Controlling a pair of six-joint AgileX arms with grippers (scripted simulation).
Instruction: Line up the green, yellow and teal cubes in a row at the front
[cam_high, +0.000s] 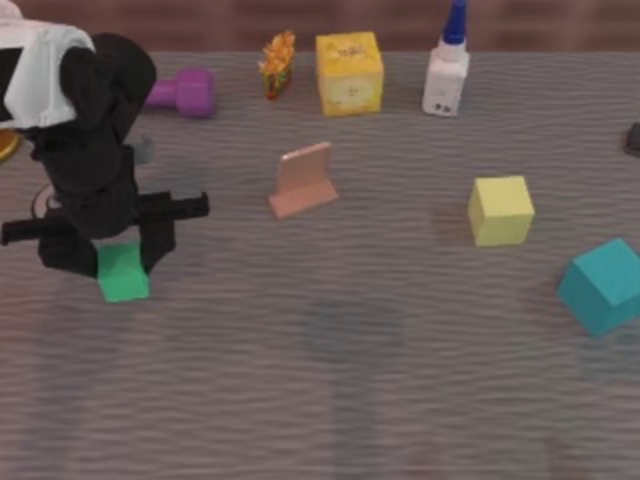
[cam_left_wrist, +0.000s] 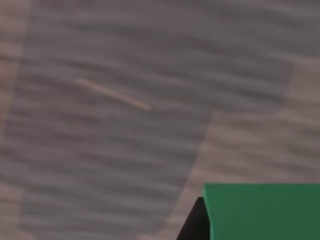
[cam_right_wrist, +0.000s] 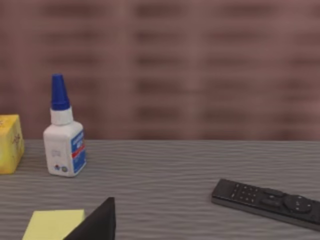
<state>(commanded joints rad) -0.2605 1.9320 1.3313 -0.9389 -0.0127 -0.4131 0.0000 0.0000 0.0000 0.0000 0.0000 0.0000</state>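
While the left gripper (cam_high: 112, 262) stood over the small green cube (cam_high: 123, 272) near the table's (cam_high: 330, 400) left edge, its dark fingers flanked the cube on either side, and whether they had already pinched it or were only spread around it could not be told; the left wrist view showed just a corner of green with a dark finger beside it. To do this step well, I judged the fingers should seat squarely on two opposite faces before any lift, so the cube would not twist, and it should then travel toward the front edge low and level. A pink phone stand (cam_high: 303, 182) stood near the table's middle, away from that path. Further right, the pale-yellow cube (cam_high: 501, 210) sat right of centre, and the teal cube (cam_high: 602, 285) lay turned at an angle close to the right edge; both awaited placing. The right gripper (cam_right_wrist: 97, 222) was parked off the right side, its finger state not discernible.
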